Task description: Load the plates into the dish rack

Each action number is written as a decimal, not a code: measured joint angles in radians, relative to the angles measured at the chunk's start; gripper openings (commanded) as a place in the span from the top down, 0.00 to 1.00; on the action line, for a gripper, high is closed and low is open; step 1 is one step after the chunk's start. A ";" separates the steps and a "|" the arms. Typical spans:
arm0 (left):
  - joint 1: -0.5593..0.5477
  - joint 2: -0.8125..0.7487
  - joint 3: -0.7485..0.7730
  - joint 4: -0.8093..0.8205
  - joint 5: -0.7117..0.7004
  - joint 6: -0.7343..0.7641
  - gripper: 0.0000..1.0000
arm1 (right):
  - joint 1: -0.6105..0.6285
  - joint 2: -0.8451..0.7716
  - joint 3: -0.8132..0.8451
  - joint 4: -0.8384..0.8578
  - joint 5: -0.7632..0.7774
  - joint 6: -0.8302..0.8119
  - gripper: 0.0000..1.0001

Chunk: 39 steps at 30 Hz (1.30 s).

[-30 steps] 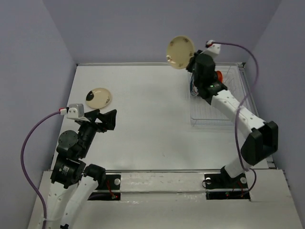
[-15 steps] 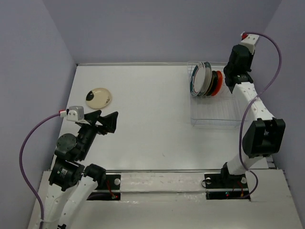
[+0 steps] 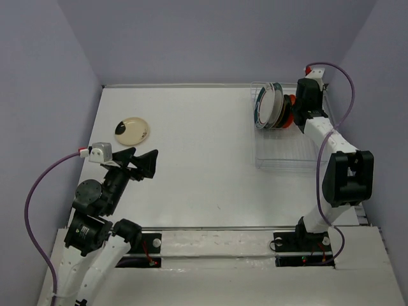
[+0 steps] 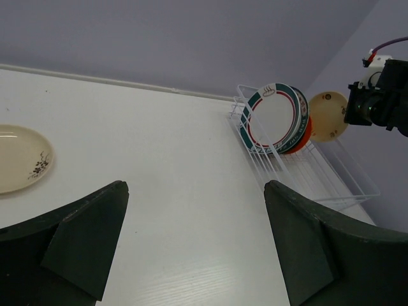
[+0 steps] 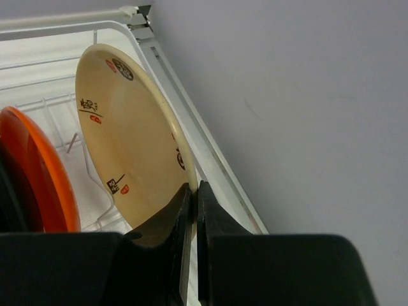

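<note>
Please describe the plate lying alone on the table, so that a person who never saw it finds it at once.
On the white table, the dish rack sits at the far right. Opposite, at the far left beyond the left gripper, lies a cream plate. It alone lies flat, with a dark mark at its rim; the other plates stand on edge at the rack.

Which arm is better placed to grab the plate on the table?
Left. The left gripper is open near the cream plate; the right gripper holds another plate at the dish rack.
</note>
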 measured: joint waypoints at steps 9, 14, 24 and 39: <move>0.000 0.000 0.000 0.000 -0.006 0.000 0.01 | 0.021 0.000 -0.014 -0.009 -0.009 0.024 0.93; 0.000 0.000 0.000 0.000 -0.008 0.000 0.01 | 0.022 0.000 -0.013 -0.005 0.021 0.011 0.93; 0.000 0.003 0.000 0.000 -0.009 0.000 0.01 | 0.037 -0.032 0.015 0.008 0.038 -0.036 0.93; 0.000 0.023 0.000 -0.003 -0.009 0.000 0.01 | 0.040 0.004 -0.005 0.022 0.033 -0.002 0.93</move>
